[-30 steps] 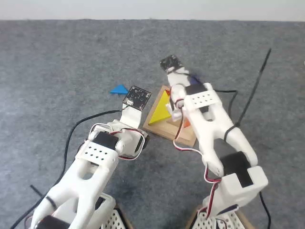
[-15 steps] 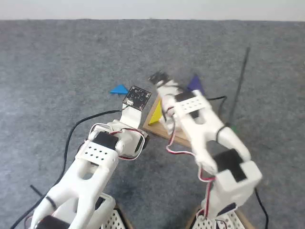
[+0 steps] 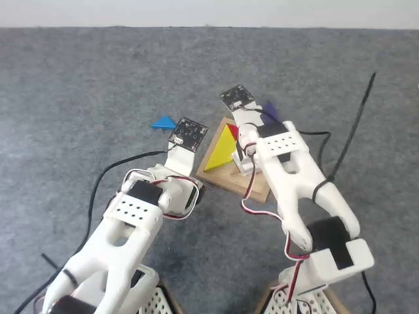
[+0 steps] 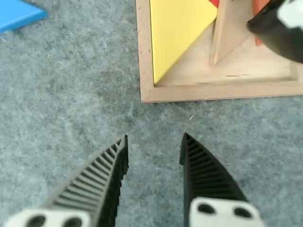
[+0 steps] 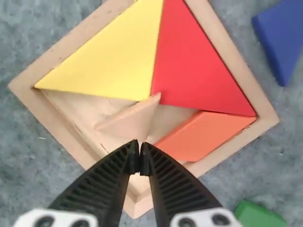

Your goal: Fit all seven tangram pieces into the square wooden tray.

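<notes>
The right gripper (image 5: 140, 146) is hovering over the square wooden tray (image 5: 52, 119) with its fingers pressed together. Their tips are sitting just at the edge of a plain wooden triangle (image 5: 132, 118) that appears to be lying askew rather than flat. A yellow triangle (image 5: 113, 61), a red triangle (image 5: 194, 71) and an orange piece (image 5: 203, 135) are lying seated inside the tray. A dark blue piece (image 5: 284, 38) and a green piece (image 5: 258, 215) are waiting on the grey felt just outside it. A light blue triangle (image 4: 16, 14) is lying farther off.

The left gripper (image 4: 155, 137) is hanging over the felt beside a tray corner, its fingers apart and holding nothing.

The step in hand looks to be settling the wooden triangle. The next move is likely calling for a gentle nudge with the closed tips to drop it flat against the yellow and orange pieces without shifting them. After that, the three outside pieces are needing to be fetched.
</notes>
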Robot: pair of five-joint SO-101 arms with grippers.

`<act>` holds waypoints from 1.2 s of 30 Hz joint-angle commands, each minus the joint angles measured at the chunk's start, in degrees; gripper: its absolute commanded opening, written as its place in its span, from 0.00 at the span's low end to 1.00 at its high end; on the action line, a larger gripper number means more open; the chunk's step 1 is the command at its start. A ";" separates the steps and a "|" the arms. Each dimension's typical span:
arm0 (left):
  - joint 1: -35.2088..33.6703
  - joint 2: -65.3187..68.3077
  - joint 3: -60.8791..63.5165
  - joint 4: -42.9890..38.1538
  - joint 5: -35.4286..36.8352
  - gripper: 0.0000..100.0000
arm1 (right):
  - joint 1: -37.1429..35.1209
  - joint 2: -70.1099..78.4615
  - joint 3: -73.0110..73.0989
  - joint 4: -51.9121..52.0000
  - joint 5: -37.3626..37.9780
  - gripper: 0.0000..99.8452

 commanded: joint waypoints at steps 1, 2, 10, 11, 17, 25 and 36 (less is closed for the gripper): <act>0.44 0.00 -0.75 -0.79 -0.44 0.18 | 0.31 -3.30 0.35 -3.03 -0.62 0.01; 0.44 0.00 -0.75 -0.79 -0.44 0.18 | 0.31 -2.86 0.88 -3.74 -0.62 0.01; 0.44 0.00 -0.75 -0.88 -0.44 0.18 | -1.01 9.45 -2.90 -5.14 -0.53 0.01; 0.44 0.00 -0.75 -0.88 -0.44 0.18 | -1.36 10.33 -4.66 -3.65 -0.53 0.01; 0.44 0.00 -0.75 -0.97 -0.44 0.18 | -3.56 11.12 -5.10 -1.36 -0.53 0.01; 0.44 0.00 -0.75 -0.79 -0.44 0.18 | -5.32 1.36 7.30 -7.87 -0.44 0.01; 0.44 0.00 -0.66 -0.88 -0.44 0.18 | -1.80 -6.73 6.51 -7.96 -7.65 0.01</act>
